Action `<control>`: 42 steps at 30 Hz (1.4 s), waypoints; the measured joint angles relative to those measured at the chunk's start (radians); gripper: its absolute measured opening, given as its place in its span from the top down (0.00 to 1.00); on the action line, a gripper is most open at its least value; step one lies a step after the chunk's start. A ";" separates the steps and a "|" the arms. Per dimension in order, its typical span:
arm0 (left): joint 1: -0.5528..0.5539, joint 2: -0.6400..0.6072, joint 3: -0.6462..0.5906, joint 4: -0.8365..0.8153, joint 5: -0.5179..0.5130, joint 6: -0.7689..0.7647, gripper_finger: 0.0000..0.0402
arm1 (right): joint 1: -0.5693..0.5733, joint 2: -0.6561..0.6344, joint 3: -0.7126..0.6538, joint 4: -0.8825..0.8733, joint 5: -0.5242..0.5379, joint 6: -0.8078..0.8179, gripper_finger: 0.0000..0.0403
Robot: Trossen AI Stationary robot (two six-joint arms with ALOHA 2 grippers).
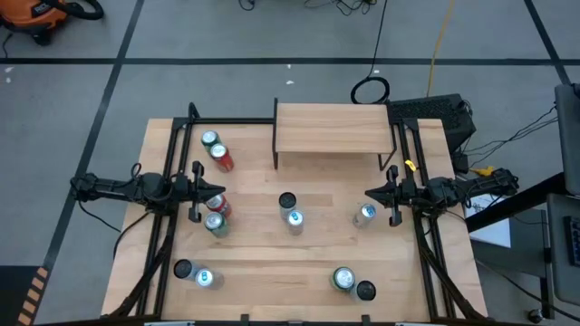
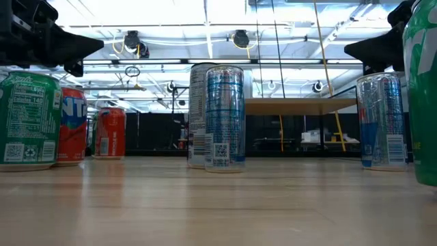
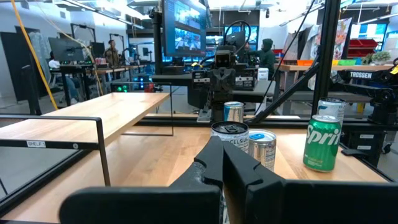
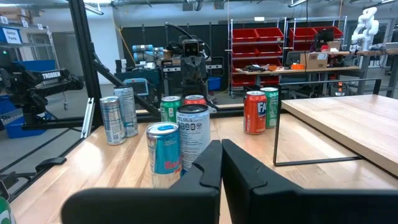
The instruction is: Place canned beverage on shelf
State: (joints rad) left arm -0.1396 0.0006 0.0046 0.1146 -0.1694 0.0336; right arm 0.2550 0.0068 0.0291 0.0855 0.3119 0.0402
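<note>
1. The biggest risk lay in the crowding: cans stood in tight pairs on the counter (image 1: pixel 272 263), so a tool reaching for one could clip its neighbour and tip it. Right below the left tool (image 1: pixel 203 192) a red can (image 1: pixel 217 205) and a green can (image 1: pixel 216 225) stood touching or nearly so; a careless descent there would likely have knocked both.
2. A grasp would fail outright if either tool came down as it was, fingers pressed together; it would need to spread them first, or it would only shove the can away.
3. The shelf (image 1: pixel 332 128) stood raised on thin legs, beyond both tools and between them. A can carried too low could have struck the plank's edge; one set down near that edge could have toppled off.
4. The left tool was fully closed, holding and touching nothing, above the counter's left side.
5. The right tool (image 1: pixel 377 193) was likewise closed tight and empty. A blue-topped can (image 1: pixel 366 214) stood just beside it, apart from its fingers.
6. A black can (image 1: pixel 287 200) and a blue can (image 1: pixel 294 219) stood midway between the tools; no can was yet on the shelf.
</note>
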 joint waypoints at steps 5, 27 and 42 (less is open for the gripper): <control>0.000 0.000 0.000 0.000 0.000 0.000 1.00 | 0.000 0.000 0.000 0.000 0.000 0.000 1.00; 0.000 0.000 0.000 0.000 0.000 0.000 1.00 | 0.000 0.000 0.000 0.000 0.000 0.000 1.00; 0.000 0.000 0.000 0.000 0.000 0.000 1.00 | 0.000 0.000 0.000 0.040 0.053 -0.007 1.00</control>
State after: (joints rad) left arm -0.1395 0.0006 0.0044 0.1146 -0.1696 0.0337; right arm 0.2546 0.0067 0.0288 0.1256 0.3646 0.0335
